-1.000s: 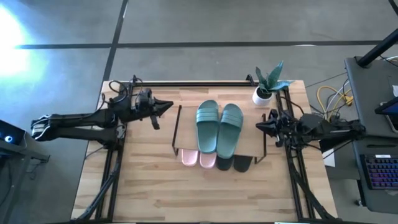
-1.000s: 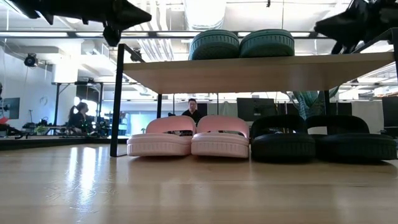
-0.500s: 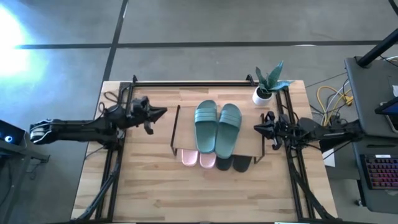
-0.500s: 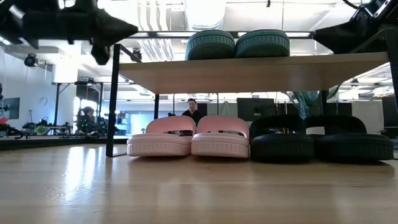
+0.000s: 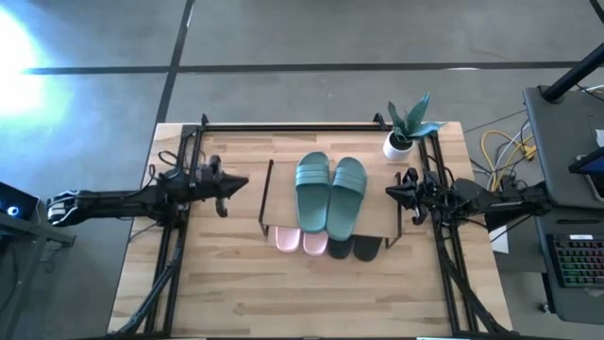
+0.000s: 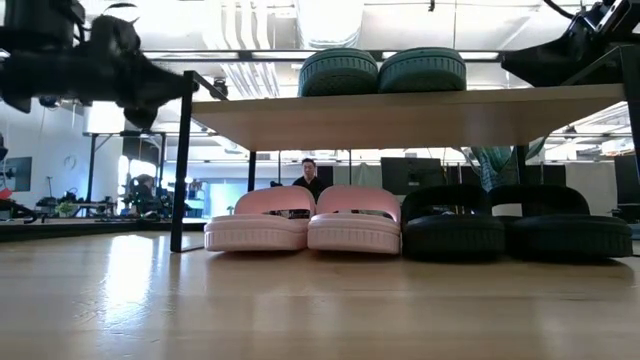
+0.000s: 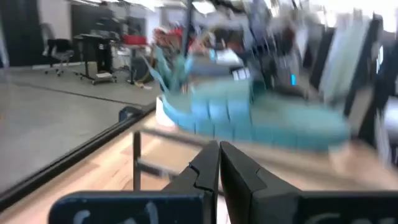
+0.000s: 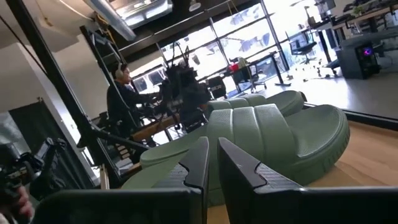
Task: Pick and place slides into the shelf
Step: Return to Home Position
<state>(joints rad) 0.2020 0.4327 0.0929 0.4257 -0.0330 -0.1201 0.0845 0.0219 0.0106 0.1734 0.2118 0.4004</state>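
The shelf (image 5: 382, 227) stands mid-table on its thin black end frames; its light-wood board also shows in the low view (image 6: 400, 115). Two teal-green slides (image 5: 330, 194) lie side by side on the board (image 6: 385, 70). Two pale pink slides (image 6: 305, 222) and two black slides (image 6: 510, 225) rest on the table under the board, with only their ends showing from above (image 5: 300, 241) (image 5: 354, 248). My left gripper (image 5: 243, 179) is shut and empty, left of the shelf (image 7: 219, 155). My right gripper (image 5: 389, 192) is shut and empty at the shelf's right end (image 8: 213, 155).
A potted plant in a white pot (image 5: 404, 132) stands at the far right of the table. Black frame rails (image 5: 293, 126) run along the table's far, left and right sides. People (image 6: 308, 175) are in the room beyond. Bare wood (image 5: 302, 293) lies on the near side of the shelf.
My left gripper has drawn back from the shelf toward the table's left edge, a little toward the near edge, and has come down, staying shut and empty.
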